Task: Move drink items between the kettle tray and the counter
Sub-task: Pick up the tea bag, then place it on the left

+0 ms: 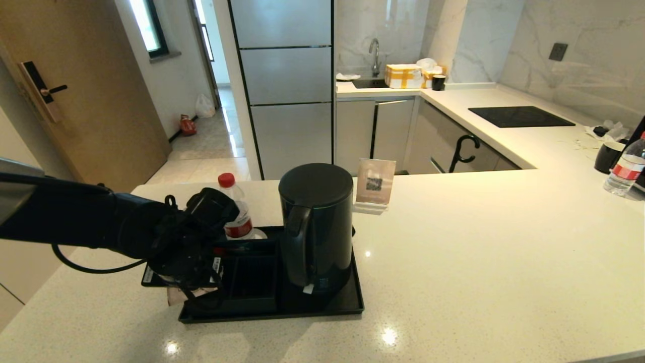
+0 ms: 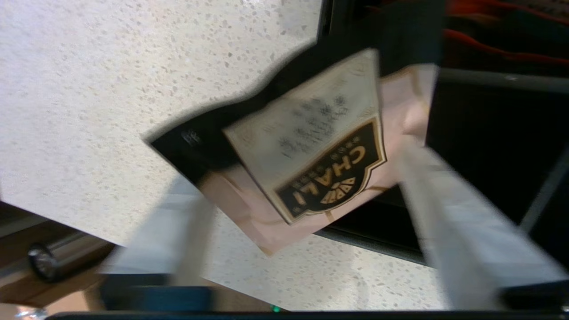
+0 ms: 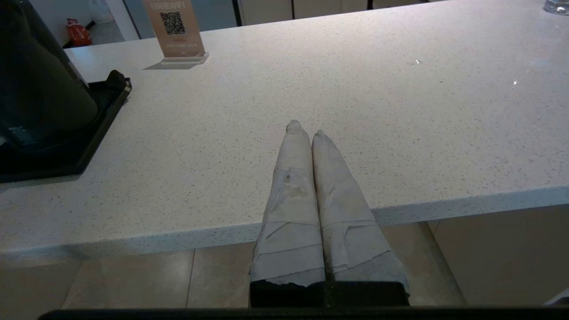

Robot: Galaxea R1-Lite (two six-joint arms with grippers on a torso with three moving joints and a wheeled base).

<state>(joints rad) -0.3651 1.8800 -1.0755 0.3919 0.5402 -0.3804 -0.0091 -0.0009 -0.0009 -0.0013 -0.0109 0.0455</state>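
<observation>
The pale-pink tea sachet (image 2: 320, 151) with its black "CHALI" badge lies tilted across the kettle tray's (image 1: 282, 313) left rim, partly over the white counter (image 1: 478, 252). A pink corner of the sachet (image 1: 175, 296) shows under my left gripper (image 1: 199, 275). In the left wrist view that gripper (image 2: 306, 173) is open, its two wrapped fingers (image 2: 449, 204) spread wide on either side of the sachet. The tall black kettle (image 1: 316, 227) stands on the tray's right part. My right gripper (image 3: 304, 129) is shut and empty, off the counter's near edge.
A red-capped water bottle (image 1: 236, 214) stands at the tray's back left, close to my left wrist. A QR sign (image 1: 375, 184) stands behind the kettle. Far right are another bottle (image 1: 625, 171) and a black mug (image 1: 607, 156).
</observation>
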